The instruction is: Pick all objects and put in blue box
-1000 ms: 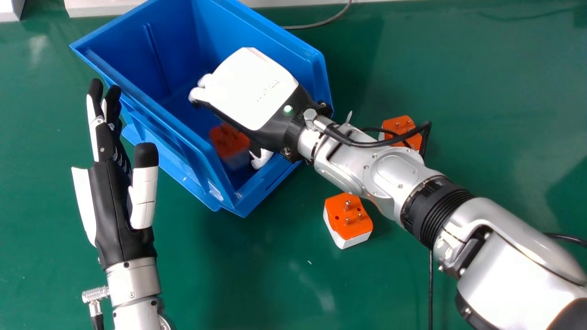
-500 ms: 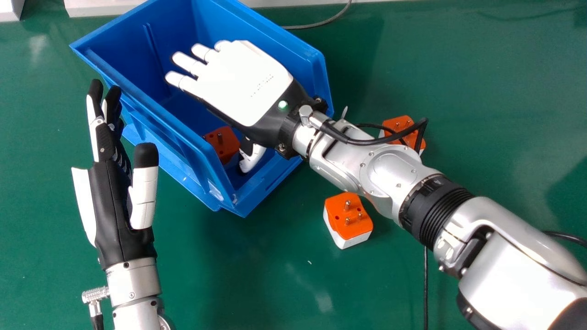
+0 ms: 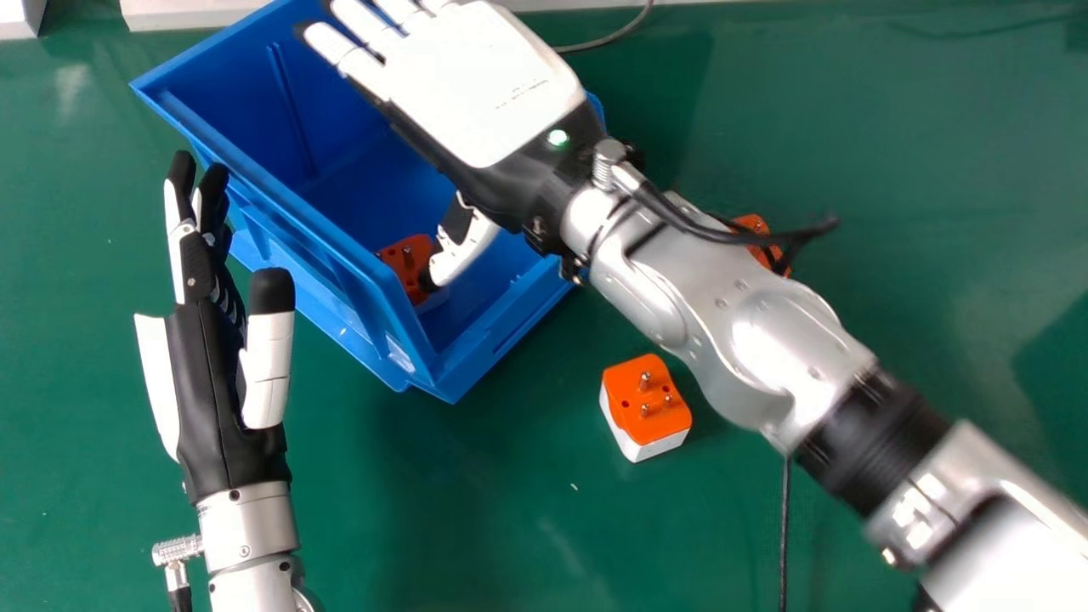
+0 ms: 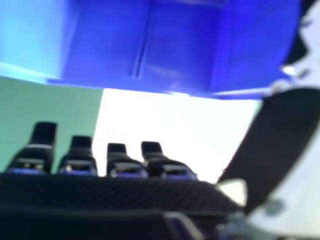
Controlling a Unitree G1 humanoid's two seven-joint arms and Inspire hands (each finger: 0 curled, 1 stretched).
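Adapter no. 1, orange w/ metal pins, lies inside the blue box, near its front corner, partly behind the thumb. So, approx. one of three visible pcs. is done; two are left. The 2nd adapter stands on the table w/ pins up, just outside the box; the 3rd adapter is farther back, partly hidden by the right arm. The right hand is above the box, wide open, w/ straight fingers, & holds nothing. The left hand is idle beside the box, also open. The surface is a green table, w/ small marks; at its back edge are a white ledge & a thin grey cable.
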